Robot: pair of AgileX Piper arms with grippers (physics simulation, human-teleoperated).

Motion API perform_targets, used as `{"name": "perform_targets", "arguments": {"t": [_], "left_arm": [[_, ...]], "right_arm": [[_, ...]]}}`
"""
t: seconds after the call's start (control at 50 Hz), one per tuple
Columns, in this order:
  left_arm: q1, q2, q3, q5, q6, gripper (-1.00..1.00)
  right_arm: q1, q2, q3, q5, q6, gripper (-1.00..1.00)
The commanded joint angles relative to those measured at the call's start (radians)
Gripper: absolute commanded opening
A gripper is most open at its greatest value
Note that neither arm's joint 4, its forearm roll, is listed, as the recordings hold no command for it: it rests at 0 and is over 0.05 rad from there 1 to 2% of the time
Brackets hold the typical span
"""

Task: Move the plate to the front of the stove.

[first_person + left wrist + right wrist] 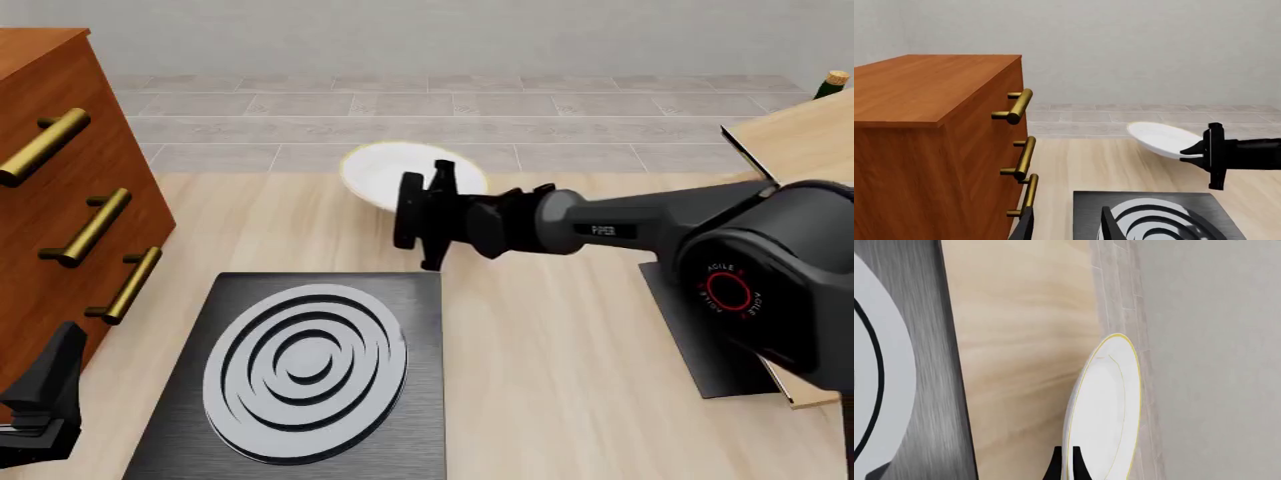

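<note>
White "PiPER" lettering ran along the right arm, and "AGILEX" circled its red-ringed joint.

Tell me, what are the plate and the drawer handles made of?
The plate looks like glazed white china: smooth, evenly white, with a thin yellow rim. It could be plastic; the render doesn't settle it. The handles on the wooden cabinet look like polished brass: golden bars with soft shine.

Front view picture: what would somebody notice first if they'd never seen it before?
Probably the right gripper, stretched across the middle and pinching the edge of the white plate above the table. Next, the stove with its grey rings near the bottom, and the brown wooden drawers with gold handles on the left.
</note>
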Motion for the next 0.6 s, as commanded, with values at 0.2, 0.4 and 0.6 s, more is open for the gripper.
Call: {"name": "perform_targets", "arguments": {"t": [0.2,0.4,0.6], "left_arm": [[0.0,-0.003,0.003,-0.001,0.003,1.0],[0.0,-0.004,0.001,0.002,0.003,1.0],[0.0,-0.005,0.0,0.003,0.004,1.0]], "right_arm": [[0.03,0.058,-0.169,0.145,-0.008,-1.0],[0.043,0.115,-0.281,0.236,-0.006,-1.0],[0.048,0.183,-0.398,0.313,0.01,-1.0]]}}
